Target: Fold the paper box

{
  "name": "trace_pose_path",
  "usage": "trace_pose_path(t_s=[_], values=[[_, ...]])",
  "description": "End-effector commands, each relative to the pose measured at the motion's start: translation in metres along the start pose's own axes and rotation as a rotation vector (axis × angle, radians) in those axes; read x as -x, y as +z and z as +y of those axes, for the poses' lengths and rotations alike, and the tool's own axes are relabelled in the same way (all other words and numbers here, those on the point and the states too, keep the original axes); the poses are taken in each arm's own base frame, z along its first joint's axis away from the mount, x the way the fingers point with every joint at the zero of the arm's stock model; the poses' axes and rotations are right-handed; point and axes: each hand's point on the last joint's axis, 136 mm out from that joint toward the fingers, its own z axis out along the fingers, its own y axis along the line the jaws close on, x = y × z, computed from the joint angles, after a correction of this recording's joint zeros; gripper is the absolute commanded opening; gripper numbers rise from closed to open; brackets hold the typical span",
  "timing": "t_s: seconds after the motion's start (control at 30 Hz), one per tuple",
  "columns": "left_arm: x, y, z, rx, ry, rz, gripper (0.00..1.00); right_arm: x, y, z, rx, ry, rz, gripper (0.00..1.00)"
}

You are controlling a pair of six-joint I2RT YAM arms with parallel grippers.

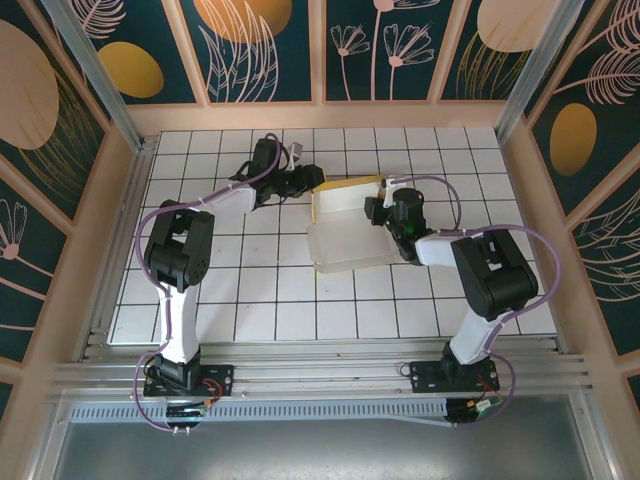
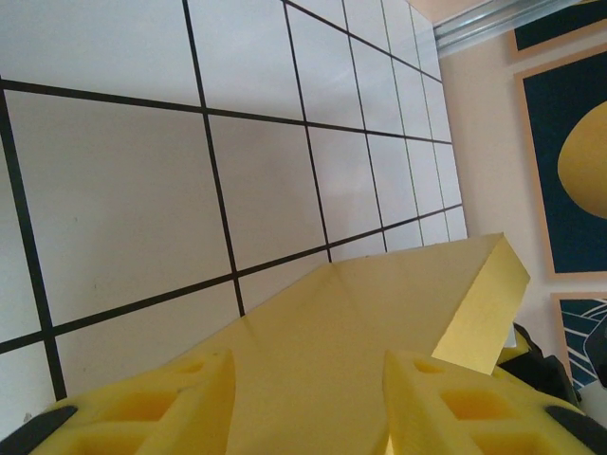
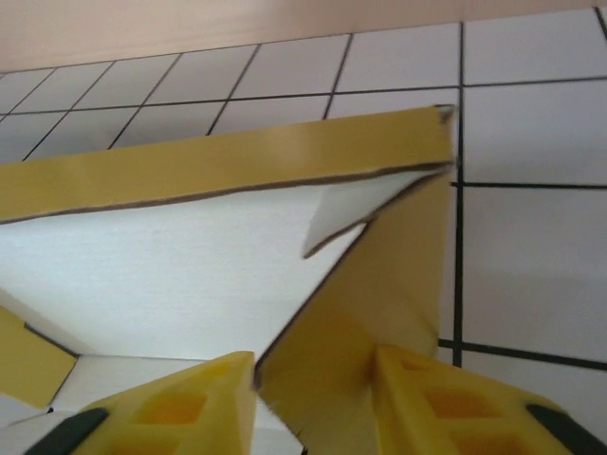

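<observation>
The paper box [image 1: 345, 235] lies half-folded at the middle of the table, pale white inside with a yellow wall raised along its far edge. My left gripper [image 1: 312, 180] is at the box's far left corner. In the left wrist view its jaws [image 2: 308, 408] stand apart over a broad yellow panel [image 2: 379, 313] that fills the gap between them. My right gripper [image 1: 375, 208] is at the box's right side. In the right wrist view it [image 3: 313, 408] is open, with a tilted yellow flap [image 3: 379, 294] between the fingers, loose on the left side. The white inside [image 3: 190, 275] shows beyond.
The white tiled table [image 1: 250, 300] stretches around the box, with room in front and to the left. A pink wall [image 3: 190, 28] runs along the back, and patterned panels and metal posts [image 1: 95, 70] line the sides. The right arm's dark wrist [image 2: 569, 360] sits just past the yellow panel.
</observation>
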Motion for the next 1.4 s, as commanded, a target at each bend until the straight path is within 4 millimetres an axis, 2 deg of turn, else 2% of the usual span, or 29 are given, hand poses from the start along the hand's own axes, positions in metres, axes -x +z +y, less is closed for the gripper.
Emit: trace_pose_path(t_s=[0.0, 0.2, 0.4, 0.6, 0.7, 0.8, 0.87, 0.93, 1.03, 1.1, 1.13, 1.23, 1.37], values=[[-0.012, -0.002, -0.023, -0.036, 0.052, 0.015, 0.45, -0.02, 0.0, 0.021, 0.135, -0.023, 0.057, 0.43], [-0.011, -0.002, -0.019, -0.011, 0.063, 0.014, 0.45, -0.006, -0.024, 0.016, 0.14, -0.02, 0.026, 0.52], [-0.006, -0.003, -0.022, -0.005, 0.075, 0.002, 0.46, -0.001, -0.05, -0.014, 0.047, 0.014, 0.021, 0.64], [-0.005, -0.004, -0.022, -0.002, 0.079, -0.001, 0.46, 0.016, -0.068, -0.039, 0.083, 0.143, -0.029, 0.68], [-0.006, -0.003, -0.021, 0.001, 0.079, 0.001, 0.46, 0.033, -0.079, -0.04, 0.116, 0.14, -0.059, 0.68], [-0.005, -0.002, -0.022, -0.003, 0.082, 0.003, 0.46, 0.059, -0.101, -0.039, 0.161, 0.123, -0.123, 0.69], [-0.005, -0.002, -0.023, -0.007, 0.085, 0.005, 0.46, 0.076, -0.116, -0.054, 0.143, 0.116, -0.173, 0.7], [-0.005, -0.003, -0.024, -0.009, 0.088, 0.006, 0.46, 0.086, -0.125, -0.083, 0.073, 0.103, -0.201, 0.72], [-0.005, -0.004, -0.026, -0.011, 0.094, 0.006, 0.46, 0.086, -0.118, -0.136, -0.038, 0.073, -0.13, 0.67], [-0.005, -0.004, -0.026, -0.011, 0.097, 0.008, 0.46, 0.076, -0.101, -0.154, -0.07, 0.017, -0.038, 0.64], [-0.005, -0.005, -0.026, -0.01, 0.098, 0.005, 0.46, 0.067, -0.09, -0.156, -0.042, -0.014, 0.007, 0.63], [-0.006, -0.005, -0.025, -0.006, 0.1, 0.008, 0.46, 0.065, -0.068, -0.155, 0.038, -0.09, 0.031, 0.64], [-0.008, -0.005, -0.023, -0.003, 0.099, 0.012, 0.46, 0.043, -0.049, -0.119, 0.242, -0.289, 0.095, 0.63]])
